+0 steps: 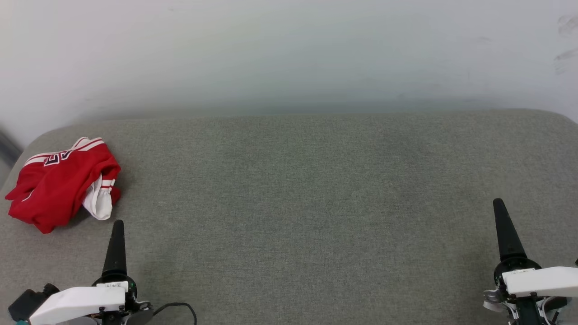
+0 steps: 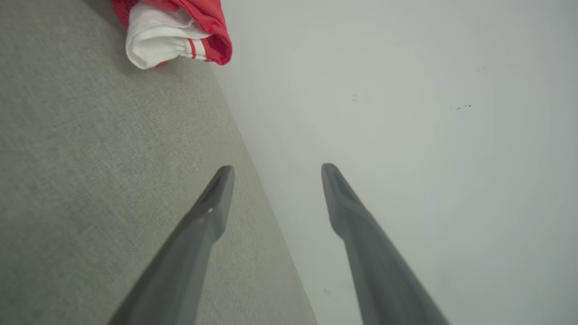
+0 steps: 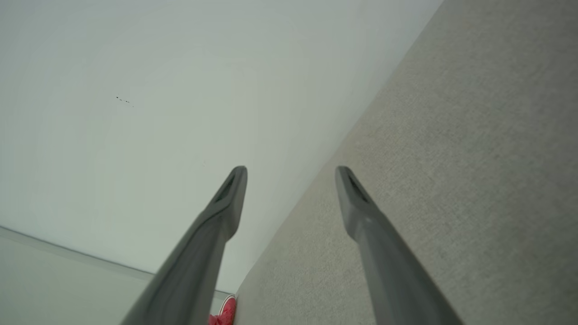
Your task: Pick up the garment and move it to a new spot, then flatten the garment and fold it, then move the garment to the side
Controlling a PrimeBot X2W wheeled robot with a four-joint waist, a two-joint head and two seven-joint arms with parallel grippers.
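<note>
Two grippers are held at the near edge of the grey cloth-covered table (image 1: pixel 293 203): the left gripper (image 1: pixel 117 225) and the right gripper (image 1: pixel 498 204), both with fingers apart and empty. The red jersey T-shirt (image 1: pixel 58 185) lies bunched near the far-left corner. Pick-up appears not yet begun; the left gripper should be reached forward onto it.

The left gripper (image 1: pixel 118 223), two long dark tapered fingers (image 1: pixel 115 253) on a white-shelled wrist (image 1: pixel 80 301), points up from the head view's lower left. The right gripper (image 1: pixel 498 203), built alike, points up at the lower right, leaning slightly left. Both wrist views show the fingers spread apart.
</note>
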